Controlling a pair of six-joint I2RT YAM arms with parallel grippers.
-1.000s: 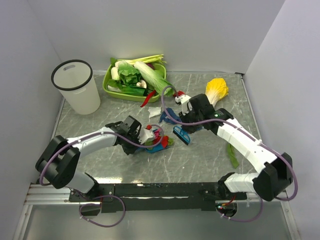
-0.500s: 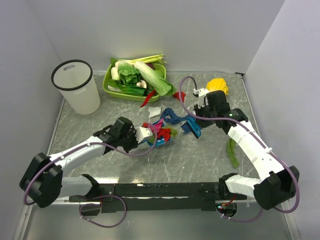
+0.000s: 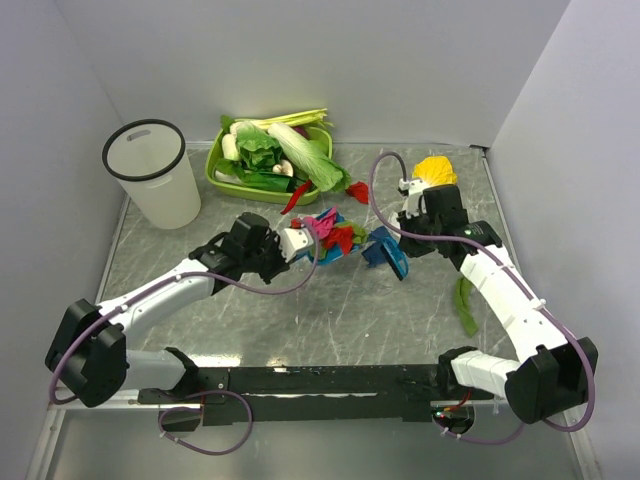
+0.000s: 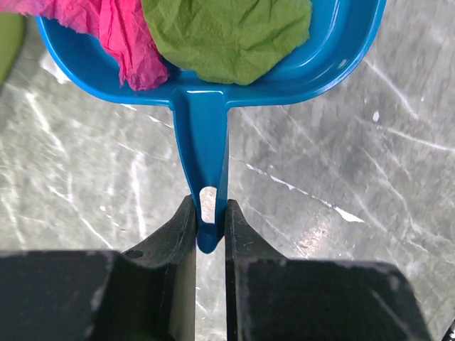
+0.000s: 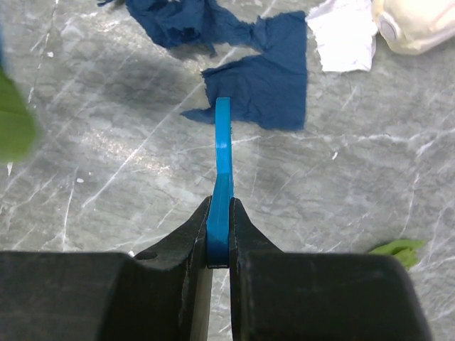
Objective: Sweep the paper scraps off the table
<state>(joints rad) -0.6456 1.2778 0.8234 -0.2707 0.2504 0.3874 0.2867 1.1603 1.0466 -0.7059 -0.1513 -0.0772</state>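
My left gripper [image 3: 293,246] [image 4: 211,222] is shut on the handle of the light-blue dustpan [image 3: 322,247] [image 4: 206,135]. A pink scrap [image 4: 121,35] and a green scrap [image 4: 227,35] lie in the pan; red scraps [image 3: 343,237] show on it from above. My right gripper [image 3: 403,244] [image 5: 220,234] is shut on a thin blue sweeper [image 3: 386,252] [image 5: 224,153] just right of the pan. A dark blue scrap [image 5: 249,78] and a white scrap [image 5: 341,39] lie on the table [image 3: 330,310] ahead of the sweeper. One red scrap [image 3: 357,190] lies near the tray.
A white bin [image 3: 152,172] stands at the back left. The lime-green tray [image 3: 218,165] of vegetables is at the back middle, with a red chili [image 3: 295,198] beside it. A yellow vegetable [image 3: 435,172] lies behind my right gripper, a green leaf [image 3: 465,305] at the right.
My left gripper has carried the dustpan away from the near side and to the right. My right gripper has drawn back to the right with the sweeper, which now sits beside the pan.
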